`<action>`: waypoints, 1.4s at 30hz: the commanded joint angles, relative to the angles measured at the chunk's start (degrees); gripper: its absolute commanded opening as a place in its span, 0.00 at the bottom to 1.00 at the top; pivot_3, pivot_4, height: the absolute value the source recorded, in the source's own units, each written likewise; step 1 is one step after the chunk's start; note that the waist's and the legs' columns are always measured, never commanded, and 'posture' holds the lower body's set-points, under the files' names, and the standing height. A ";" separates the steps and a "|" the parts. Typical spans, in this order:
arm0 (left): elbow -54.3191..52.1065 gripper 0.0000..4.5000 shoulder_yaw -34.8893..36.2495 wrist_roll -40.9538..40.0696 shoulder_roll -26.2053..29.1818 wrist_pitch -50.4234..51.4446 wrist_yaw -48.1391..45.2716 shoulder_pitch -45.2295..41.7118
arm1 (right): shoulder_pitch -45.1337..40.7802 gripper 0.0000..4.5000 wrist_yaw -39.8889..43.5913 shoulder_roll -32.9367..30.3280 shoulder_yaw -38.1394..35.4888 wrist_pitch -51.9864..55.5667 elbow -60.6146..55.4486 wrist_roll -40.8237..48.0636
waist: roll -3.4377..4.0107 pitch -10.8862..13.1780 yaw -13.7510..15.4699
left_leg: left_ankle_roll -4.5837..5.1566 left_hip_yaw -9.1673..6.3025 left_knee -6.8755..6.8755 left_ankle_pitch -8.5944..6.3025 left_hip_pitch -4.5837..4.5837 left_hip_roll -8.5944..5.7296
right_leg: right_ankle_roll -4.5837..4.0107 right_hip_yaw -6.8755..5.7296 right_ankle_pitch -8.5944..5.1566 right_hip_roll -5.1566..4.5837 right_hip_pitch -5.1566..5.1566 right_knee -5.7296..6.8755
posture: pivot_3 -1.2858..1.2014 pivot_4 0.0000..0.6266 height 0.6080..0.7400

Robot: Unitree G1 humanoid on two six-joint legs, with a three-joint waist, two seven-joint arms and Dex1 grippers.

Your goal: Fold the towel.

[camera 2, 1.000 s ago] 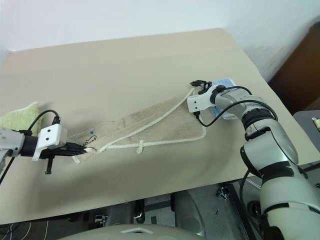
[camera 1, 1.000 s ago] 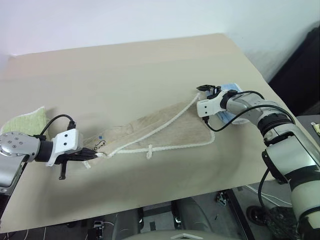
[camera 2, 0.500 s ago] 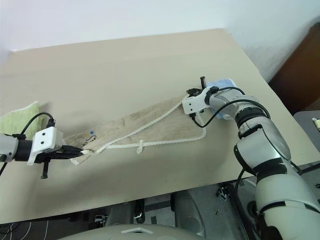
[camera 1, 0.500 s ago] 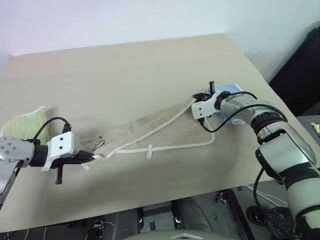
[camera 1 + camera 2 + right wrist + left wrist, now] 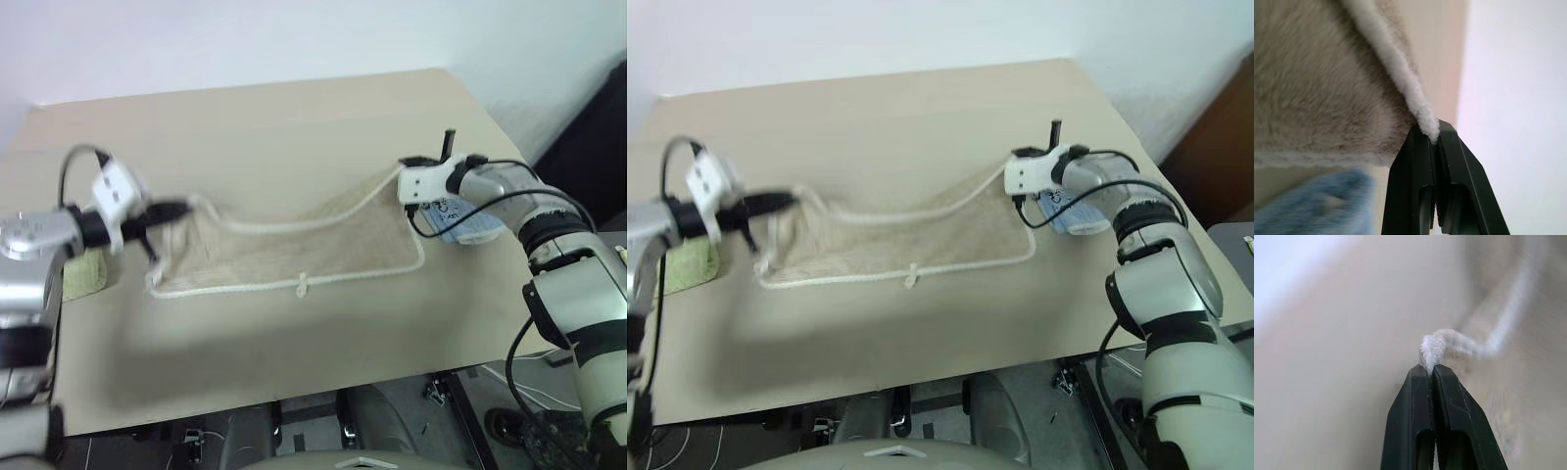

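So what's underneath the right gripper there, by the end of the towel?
A light blue folded towel lies on the table below the right gripper, which pinches the beige towel's corded corner. The arm covers part of the blue one.

My arms are silver-grey metal tubes with black joint bands, each ending in a white plastic wrist block. A black cable loops over each forearm. My left gripper (image 5: 1432, 369) and right gripper (image 5: 1434, 131) have 2 slim black fingers each.
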 commanded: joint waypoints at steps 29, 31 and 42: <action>-11.19 0.00 10.93 -10.81 10.28 8.40 -13.17 23.57 | 46.10 0.00 53.50 -14.37 -17.71 38.99 -75.80 45.43 | -0.02 -0.01 0.63 | 0.19 0.04 -0.21 0.07 0.07 0.22 | -0.51 0.05 0.72 -0.28 0.14 -0.81 | 0.52 0.24 1.00; -11.98 0.00 11.68 -11.41 10.94 9.56 -13.60 24.97 | 46.55 0.00 55.11 -15.27 -17.60 39.99 -76.71 46.28 | -0.03 -0.01 0.60 | 0.17 0.03 -0.24 0.06 0.09 0.22 | -0.69 0.05 0.92 -0.40 -0.03 -1.04 | 0.52 0.24 1.00; 2.46 0.00 6.43 -0.69 10.82 0.90 -5.23 17.71 | 36.04 0.00 49.63 -10.96 -15.41 35.77 -60.99 38.47 | -0.04 -0.02 0.66 | 0.23 0.23 -0.40 0.10 -0.21 0.23 | -0.79 -0.03 0.98 -0.55 -0.11 -1.42 | 0.52 0.24 1.00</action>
